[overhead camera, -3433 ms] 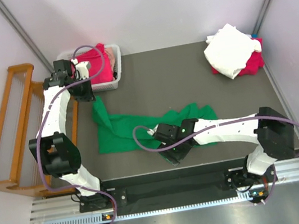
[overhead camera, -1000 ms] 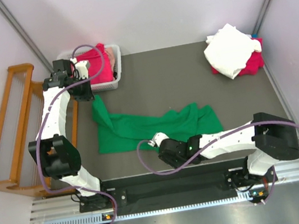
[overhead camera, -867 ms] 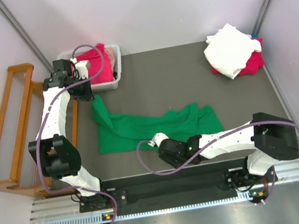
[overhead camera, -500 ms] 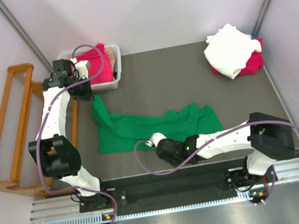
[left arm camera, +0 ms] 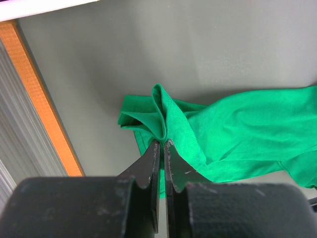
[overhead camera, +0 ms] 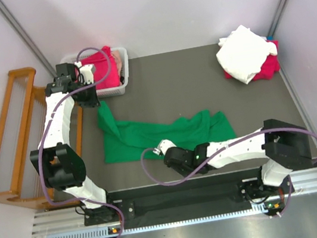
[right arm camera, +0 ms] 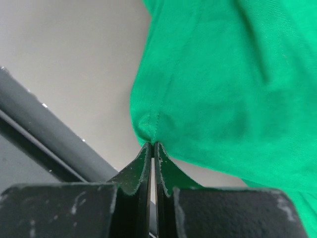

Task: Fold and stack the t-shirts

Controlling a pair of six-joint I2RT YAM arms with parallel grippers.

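Now both clenched on green t-shirt (overhead camera: 149, 135): left jaws pinch far-left fold, right jaws pinch near hem, likely to stretch cloth flat on table (overhead camera: 188, 78) for folding.

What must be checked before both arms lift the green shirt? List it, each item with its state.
1. Left gripper shut on a bunched corner of the green t-shirt: ok.
2. Right gripper shut on the shirt's stitched near edge: ok.
3. Each grip holds one layer only: cannot tell; the cloth bunches at both pinches.
4. Shirt spread flat for folding: not ok; it lies crumpled and twisted across the table.
5. Shirt apart from the white t-shirt at the far right corner: ok.
6. Shirt's raised corner apart from the basket: cannot tell; the left arm covers that spot.
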